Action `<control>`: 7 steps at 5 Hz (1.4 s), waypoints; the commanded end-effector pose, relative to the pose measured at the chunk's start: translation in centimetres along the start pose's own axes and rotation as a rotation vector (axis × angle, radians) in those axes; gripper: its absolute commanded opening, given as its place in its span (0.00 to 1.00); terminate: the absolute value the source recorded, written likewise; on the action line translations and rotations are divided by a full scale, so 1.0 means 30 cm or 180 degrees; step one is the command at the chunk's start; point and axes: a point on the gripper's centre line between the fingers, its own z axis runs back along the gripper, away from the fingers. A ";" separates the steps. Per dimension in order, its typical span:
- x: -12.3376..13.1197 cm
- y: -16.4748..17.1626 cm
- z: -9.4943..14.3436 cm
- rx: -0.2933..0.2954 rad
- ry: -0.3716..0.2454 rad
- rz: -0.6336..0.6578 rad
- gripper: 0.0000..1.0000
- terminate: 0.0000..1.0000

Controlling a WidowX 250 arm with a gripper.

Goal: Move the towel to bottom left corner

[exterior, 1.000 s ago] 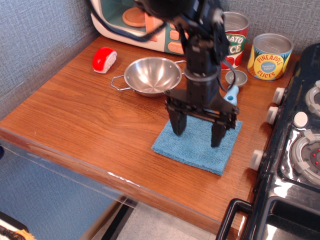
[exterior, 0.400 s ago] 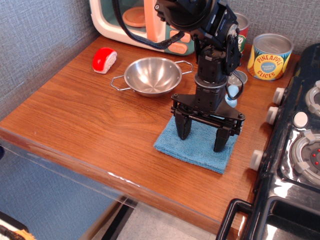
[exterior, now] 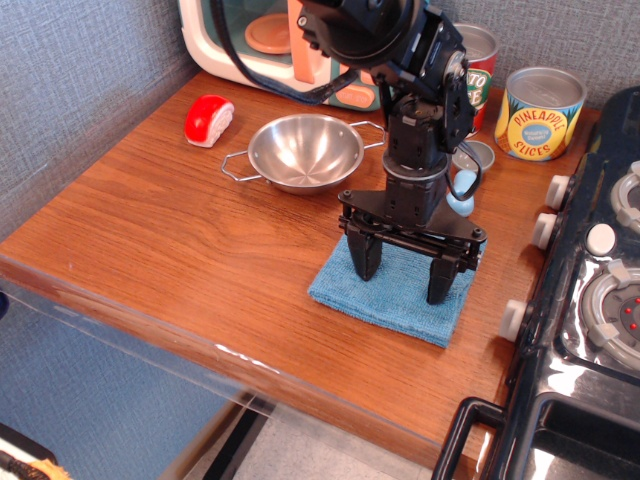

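We are looking down at a reddish-brown wooden bench [exterior: 170, 230] with a rounded near edge. The towel [exterior: 395, 295], a light-blue fuzzy square, is lying flat on the right part of the bench, close to the near edge and just left of the black stove [exterior: 590, 300]. The near left corner [exterior: 40, 262] of the bench is sitting well apart from the towel, across a wide stretch of bare wood.

The gripper [exterior: 403, 277] is pointing straight down over the towel. Its jaws are spread wide and released, grasping nothing; one black finger is standing over the left part of the cloth and the other over the right part. The fingertips [exterior: 364, 270] are sitting right at the cloth's surface, but we cannot tell whether they are pressing into it or only hovering just above it. The arm's dark body is rising toward the far side and covering part of what stands behind it.

Just beyond the towel, to the left, a steel bowl [exterior: 305, 152] with two wire handles is standing upright. Farther left, a small red and white toy [exterior: 209, 120] is lying near the wall. Along the far edge we are seeing a toy microwave [exterior: 250, 40], a red can [exterior: 478, 62] partly hidden by the arm, and a yellow pineapple can [exterior: 540, 113]. A small grey scoop with a pale blue handle is showing just beside the arm.
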 end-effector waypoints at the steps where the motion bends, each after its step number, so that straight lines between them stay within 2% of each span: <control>1: -0.043 0.086 -0.006 0.0175 -0.0041 0.0029 1.00 0.00; 4: -0.129 0.269 0.064 0.0299 -0.0167 -0.0030 1.00 0.00; 5: -0.144 0.356 0.086 0.0230 -0.0252 -0.0019 1.00 0.00; 7: -0.141 0.536 0.054 -0.0079 -0.0308 -0.0341 1.00 0.00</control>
